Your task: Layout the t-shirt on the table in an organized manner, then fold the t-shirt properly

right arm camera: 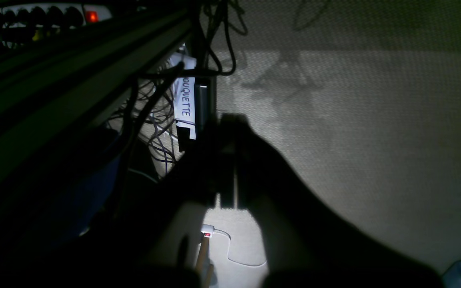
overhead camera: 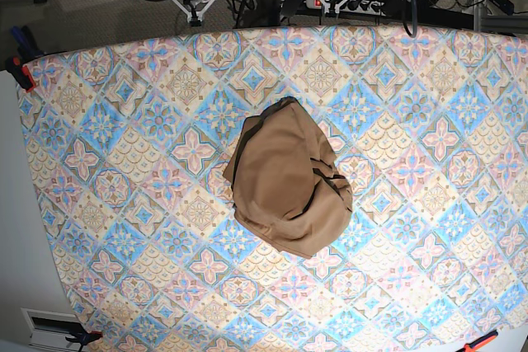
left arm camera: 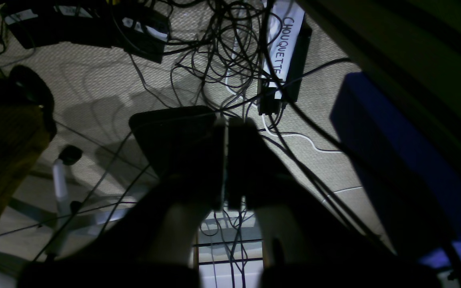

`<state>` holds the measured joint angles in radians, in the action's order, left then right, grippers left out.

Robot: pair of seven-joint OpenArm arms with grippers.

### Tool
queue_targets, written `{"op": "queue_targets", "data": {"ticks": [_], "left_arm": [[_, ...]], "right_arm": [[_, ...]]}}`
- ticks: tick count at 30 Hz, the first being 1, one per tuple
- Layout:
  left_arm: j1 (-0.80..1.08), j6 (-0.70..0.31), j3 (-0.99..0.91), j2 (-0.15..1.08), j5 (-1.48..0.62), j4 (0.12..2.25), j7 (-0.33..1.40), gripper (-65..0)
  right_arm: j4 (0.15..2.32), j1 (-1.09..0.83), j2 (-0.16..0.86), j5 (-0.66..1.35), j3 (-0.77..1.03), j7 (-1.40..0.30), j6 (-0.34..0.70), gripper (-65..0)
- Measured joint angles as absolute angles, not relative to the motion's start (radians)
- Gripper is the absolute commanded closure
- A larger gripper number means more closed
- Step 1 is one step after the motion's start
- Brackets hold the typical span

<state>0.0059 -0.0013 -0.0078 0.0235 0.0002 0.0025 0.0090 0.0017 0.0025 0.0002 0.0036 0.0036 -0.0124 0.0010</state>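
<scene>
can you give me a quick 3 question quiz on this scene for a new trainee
1. True or false: the t-shirt lies spread flat with both sleeves laid out.
2. Multiple choice: where is the t-shirt on the table? A) hanging over the left edge B) near the middle C) in a near corner
3. Short answer: what do both wrist views show below the left claw and the right claw?

Key
1. False: it sits in a crumpled heap.
2. B
3. The floor and tangled cables, not the tabletop; both claws are shut and hold nothing.
</scene>
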Motion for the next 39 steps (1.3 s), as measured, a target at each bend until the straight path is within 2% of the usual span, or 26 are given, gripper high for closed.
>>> {"op": "queue_targets", "data": {"ticks": [6, 11, 16, 26, 31, 34, 39], "left_arm": [[0.054, -0.005, -0.010, 0.049, -0.004, 0.020, -0.050, 0.0], [0.152, -0.004, -0.010, 0.061, -0.005, 0.021, -0.341, 0.0], [0.243, -0.005, -0.010, 0.084, -0.006, 0.019, -0.625, -0.1], [0.355, -0.005, -0.012, 0.112, -0.247, 0.020, -1.066, 0.0], [0.399, -0.005, -0.012, 0.124, -0.347, 0.089, -1.048, 0.0], [0.448, -0.005, -0.012, 0.137, -0.402, 0.203, -1.051, 0.0], [0.658, -0.007, -0.006, 0.165, -0.392, 0.579, -1.052, 0.0]], "right_arm": [[0.001, -0.001, 0.033, 0.004, 0.040, 0.030, 0.007, 0.0], [0.006, -0.070, 0.077, 0.012, 0.147, 0.201, -0.001, 0.0], [-0.003, -0.187, 0.052, 0.001, 0.195, 0.362, 0.012, 0.0], [0.005, -0.283, 0.065, 0.001, 0.363, 0.730, 0.008, 0.0], [-0.002, -0.354, 0.058, 0.000, 0.439, 0.976, 0.008, 0.0], [0.001, -0.379, 0.063, -0.001, 0.467, 1.137, 0.008, 0.0], [0.061, -0.436, 0.057, -0.001, 0.488, 1.124, 0.008, 0.0]]}}
